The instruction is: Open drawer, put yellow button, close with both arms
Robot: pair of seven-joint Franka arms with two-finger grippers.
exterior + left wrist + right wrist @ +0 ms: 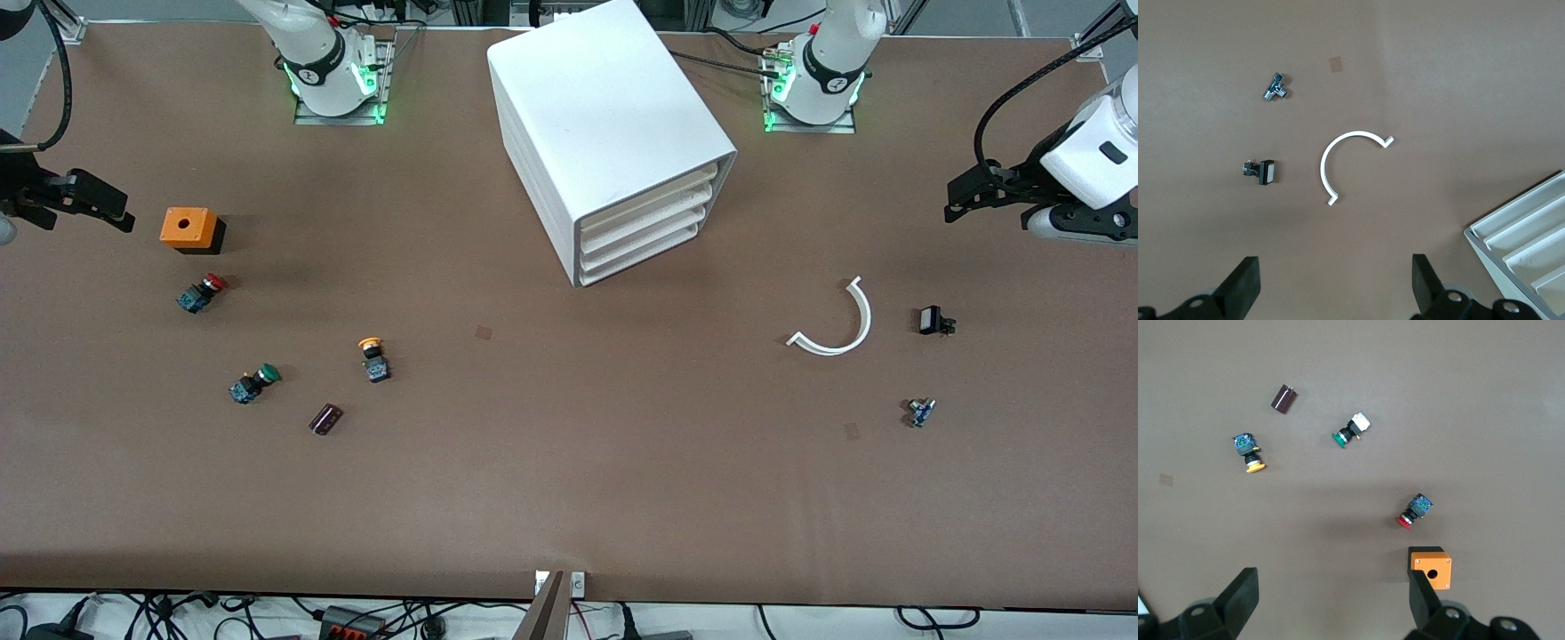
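Nearest the front camera, toward the right arm's end of the table: yellow button (373, 356) lying on its side, untouched, between green button (254, 382) and drawer (649, 199). Farther back, mid-table: cabinet (605, 124) with all four drawers shut, so probably still the opening step, calling for a grip on the top drawer's front edge and a straight pull. At the table's ends, both waiting with fingers spread and empty: right gripper (1328, 603) over bare table beside orange box (189, 228), left gripper (1335, 287) over bare table near white arc (837, 322).
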